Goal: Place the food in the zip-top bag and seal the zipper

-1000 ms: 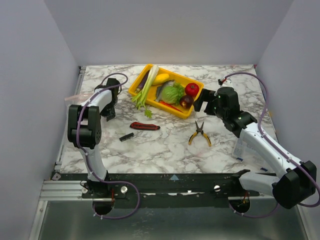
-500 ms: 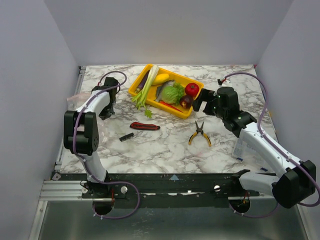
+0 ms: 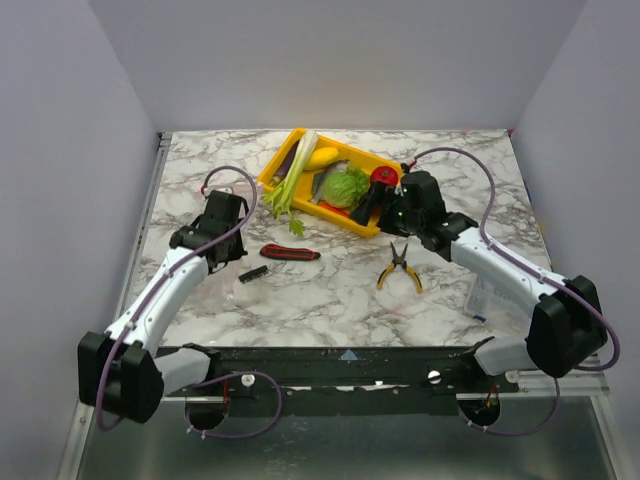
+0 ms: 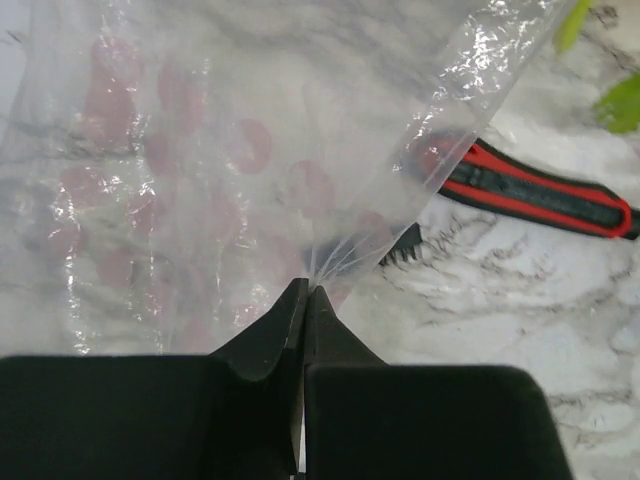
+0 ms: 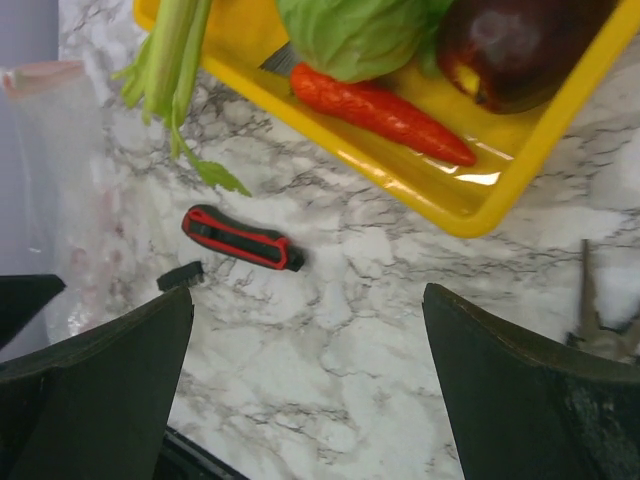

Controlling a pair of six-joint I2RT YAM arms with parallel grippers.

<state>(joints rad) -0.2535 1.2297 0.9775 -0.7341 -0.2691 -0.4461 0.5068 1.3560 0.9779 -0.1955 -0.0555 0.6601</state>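
L wrist cam is showing what overhead barely does: my L claw (image 4: 305, 285) is pinching the zip-top bag (image 4: 200, 150), tips fully closed on its film, on the worktop (image 4: 520, 280) at left. R claw (image 5: 308, 300) is gaping wide, holding nothing, by the yellow tray (image 5: 470, 210), which is carrying lettuce (image 5: 350, 35), chili (image 5: 380, 110) and onion (image 5: 520, 40).

1. Soft, even light fell from overhead; the marble table (image 3: 330, 290) in front of the tray (image 5: 460, 215) was bright.
2. Only faint, short shadows lay under the arms on either side of the tray.
3. A white glint sat on the tray's floor beside the chili (image 5: 385, 112), and the onion (image 5: 520, 40) shone.
4. The bag (image 4: 200, 150) sparkled with small glare spots along its creases.
5. The leek leaves (image 4: 620, 100) were blurred.
6. The fingers (image 5: 520, 390), nearest the right wrist lens, were dark and soft-edged.
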